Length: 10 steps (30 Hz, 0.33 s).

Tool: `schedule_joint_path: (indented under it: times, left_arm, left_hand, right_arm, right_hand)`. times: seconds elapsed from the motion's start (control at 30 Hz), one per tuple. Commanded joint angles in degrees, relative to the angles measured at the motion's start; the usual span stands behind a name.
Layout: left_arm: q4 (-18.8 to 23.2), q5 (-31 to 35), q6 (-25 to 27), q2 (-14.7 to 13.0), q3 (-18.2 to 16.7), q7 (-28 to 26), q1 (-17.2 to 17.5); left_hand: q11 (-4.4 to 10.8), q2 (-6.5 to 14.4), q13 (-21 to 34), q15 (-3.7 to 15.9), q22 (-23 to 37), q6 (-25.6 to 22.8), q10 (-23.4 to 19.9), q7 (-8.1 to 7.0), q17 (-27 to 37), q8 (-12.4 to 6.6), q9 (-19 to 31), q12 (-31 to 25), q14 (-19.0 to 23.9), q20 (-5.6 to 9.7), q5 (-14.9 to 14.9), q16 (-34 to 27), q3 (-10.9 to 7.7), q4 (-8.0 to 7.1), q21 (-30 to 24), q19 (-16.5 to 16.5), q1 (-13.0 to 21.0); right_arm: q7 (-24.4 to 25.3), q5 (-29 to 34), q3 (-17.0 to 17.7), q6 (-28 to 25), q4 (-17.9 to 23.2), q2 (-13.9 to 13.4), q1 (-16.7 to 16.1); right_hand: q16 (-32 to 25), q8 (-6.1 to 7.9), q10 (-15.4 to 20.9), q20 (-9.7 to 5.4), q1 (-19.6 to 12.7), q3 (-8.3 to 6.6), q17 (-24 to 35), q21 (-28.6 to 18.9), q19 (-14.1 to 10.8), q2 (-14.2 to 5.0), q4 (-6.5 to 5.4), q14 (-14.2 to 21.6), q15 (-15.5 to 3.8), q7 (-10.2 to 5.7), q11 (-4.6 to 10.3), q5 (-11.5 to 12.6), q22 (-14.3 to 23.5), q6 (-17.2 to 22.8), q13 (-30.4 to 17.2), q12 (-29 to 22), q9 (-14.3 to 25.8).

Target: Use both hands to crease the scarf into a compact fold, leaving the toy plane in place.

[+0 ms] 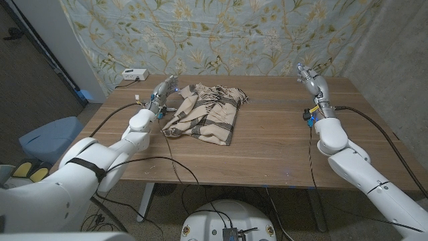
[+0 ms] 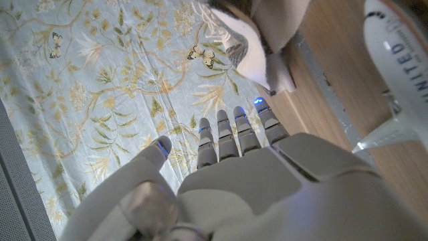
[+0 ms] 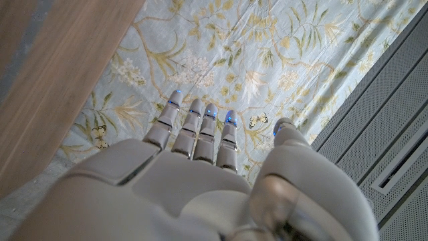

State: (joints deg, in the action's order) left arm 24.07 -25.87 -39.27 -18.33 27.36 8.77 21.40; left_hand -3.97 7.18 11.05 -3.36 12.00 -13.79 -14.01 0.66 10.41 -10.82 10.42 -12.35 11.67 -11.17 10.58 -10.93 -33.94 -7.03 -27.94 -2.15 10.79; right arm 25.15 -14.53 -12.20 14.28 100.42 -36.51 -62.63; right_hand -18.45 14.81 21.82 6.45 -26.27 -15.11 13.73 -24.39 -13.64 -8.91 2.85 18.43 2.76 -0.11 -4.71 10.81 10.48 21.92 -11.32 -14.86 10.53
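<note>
The plaid scarf lies in a loosely folded heap on the worktop, not yet compact. Left robot hand, fingers spread and empty, hovers beside it near the toy plane; right robot hand is raised, wide, well apart.

Wooden table: landmark, plain brown top, far edge close to the backdrop.

Floral cloth backdrop: pale blue-green with yellow-cream leaves, blossoms and butterflies, hung behind the table across its whole width. Same cloth seen in the left wrist view and the right wrist view.

Small white box: at the table's far left corner, a cable leading from it.

Blue chair: left of the table, lower than the tabletop.

Grey panelled ceiling: above the backdrop, slotted, in the right wrist view.
</note>
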Motion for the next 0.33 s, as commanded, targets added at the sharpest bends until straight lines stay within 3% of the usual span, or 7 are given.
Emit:
schedule_joint_path:
  times: [0.03, 0.23, 0.33]
  left_arm:
    - [-3.2, 3.3, 1.9, 1.9, 3.0, -5.9, -3.9]
    - [-4.0, 2.0, 12.1, 4.1, 3.3, -5.7, -6.5]
    - [-4.1, 0.0, 14.0, 5.7, 1.9, -5.5, -6.4]
  left_hand:
    - [0.27, 0.1, 0.2, -0.2, 0.0, 0.7, 0.5, -0.44, 0.1, 0.19, 0.1, 0.0, 0.0, -0.17, 0.1, -0.3, -0.03, -0.1, -0.3, -0.4, -0.6]
    - [0.24, 0.0, 0.2, -0.14, 0.0, 0.8, 0.5, -0.49, 0.1, 0.2, 0.1, 0.1, 0.0, -0.17, 0.1, -0.2, 0.01, -0.08, -0.3, -0.2, -0.7]
    - [0.0, 0.0, 0.3, -0.31, 0.0, 0.7, 0.5, -0.06, 0.1, 0.12, 0.1, 0.1, 0.0, -0.18, 0.1, -0.2, 0.02, -0.1, -0.2, -0.2, -0.8]
  right_arm:
    - [-4.4, -0.2, 0.0, 5.5, -6.9, 0.5, 4.5]
    - [-4.5, 0.6, 0.0, 7.6, -6.7, 0.6, 4.4]
    - [-5.3, -0.7, 0.7, 10.8, -6.8, 1.0, 3.4]
  right_hand:
    - [-0.3, -0.36, 0.5, -0.12, 0.4, 0.15, 0.1, -0.4, -0.6, 0.35, 0.34, 0.3, 0.0, -0.12, -0.13, -0.2, 0.1, 0.3, -0.2, 0.0, 0.1]
    - [-0.2, -0.61, 0.4, -0.66, 0.2, 0.04, 0.1, -0.4, -0.7, 0.33, 0.56, 0.1, 0.05, 0.07, -0.48, -0.2, 0.1, 0.3, -0.3, 0.1, 0.1]
    - [-0.2, -0.78, 0.5, -0.6, 0.2, 0.05, 0.1, -0.4, -0.7, 0.53, 0.74, 0.2, -0.08, -0.25, -0.27, -0.2, 0.2, 0.1, -0.3, 0.2, 0.1]
